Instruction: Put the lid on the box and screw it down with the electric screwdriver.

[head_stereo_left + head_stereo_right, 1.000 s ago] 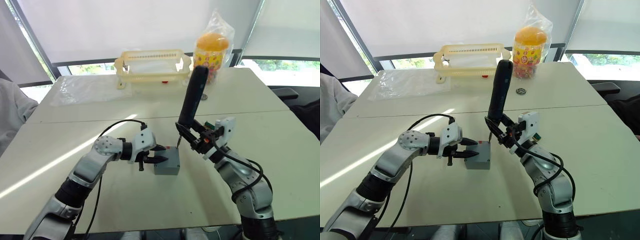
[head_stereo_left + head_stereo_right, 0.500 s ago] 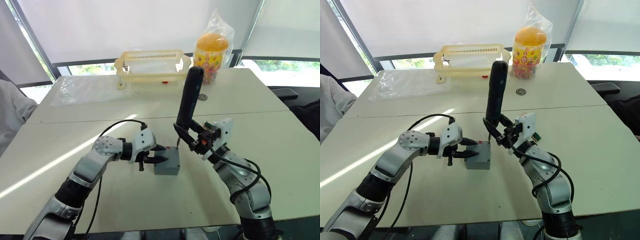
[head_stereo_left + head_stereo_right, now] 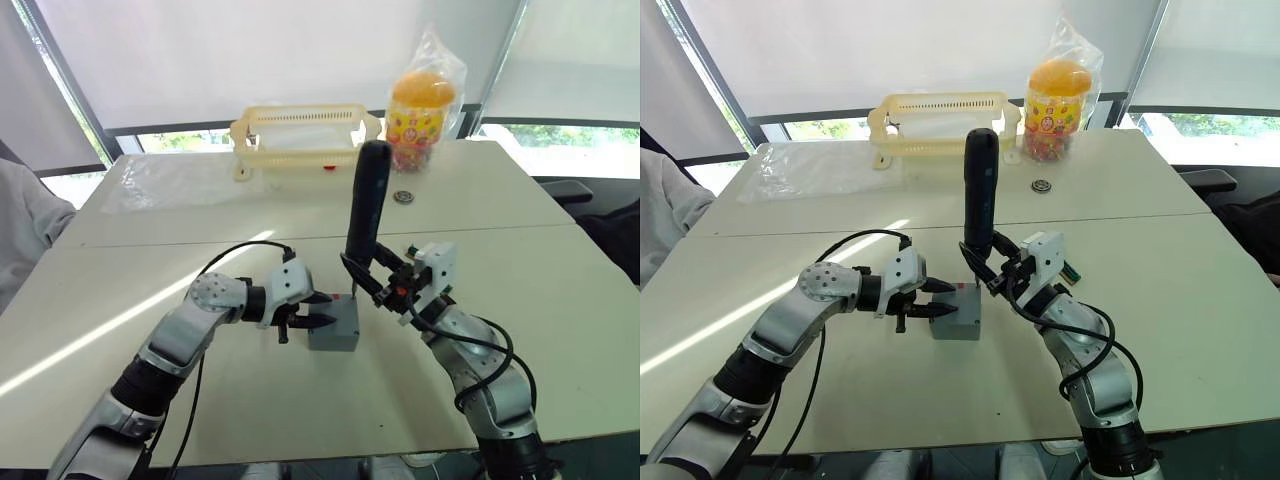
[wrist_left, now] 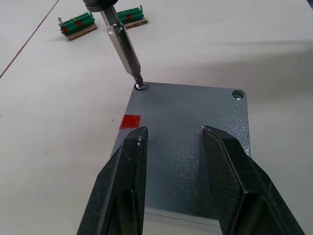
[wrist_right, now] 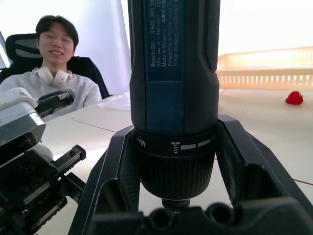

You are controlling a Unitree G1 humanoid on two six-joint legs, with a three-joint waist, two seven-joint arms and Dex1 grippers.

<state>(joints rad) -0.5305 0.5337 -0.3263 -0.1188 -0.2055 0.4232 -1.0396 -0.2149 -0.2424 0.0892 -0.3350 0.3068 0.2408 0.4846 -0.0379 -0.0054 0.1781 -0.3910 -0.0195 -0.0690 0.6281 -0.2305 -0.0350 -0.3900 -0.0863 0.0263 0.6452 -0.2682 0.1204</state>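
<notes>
While the right tool [image 3: 985, 268] stays clamped on the lower body of the electric screwdriver [image 3: 979, 190], the driver stands nearly upright with its metal bit [image 4: 123, 46] resting in a screw [image 4: 141, 86] at one corner of the lid [image 4: 190, 132]. The lid lies flat on top of the box [image 3: 336, 325], which sits on the white tabletop [image 3: 560, 290] between the two arms. A small red mark [image 4: 129, 121] shows on the lid near the bit, and a second screw [image 4: 237, 95] sits in the neighbouring corner. The left tool [image 3: 322, 309] reaches in from the box's left side, its two black fingers [image 4: 122, 186] apart and lying over the lid's surface; whether they press on it cannot be told. In the left wrist view, two small green cylindrical parts on brown bases lie on the tabletop beyond the box. Farther back stand a pale yellow basket [image 3: 305, 131], a clear plastic sheet [image 3: 165, 180], a yellow-lidded jar in a plastic bag [image 3: 422, 95] and a small round ring [image 3: 403, 197]. The right wrist view shows a seated person [image 5: 55, 63] in white behind the tabletop, and a small red object [image 5: 294, 98] beside the basket.
</notes>
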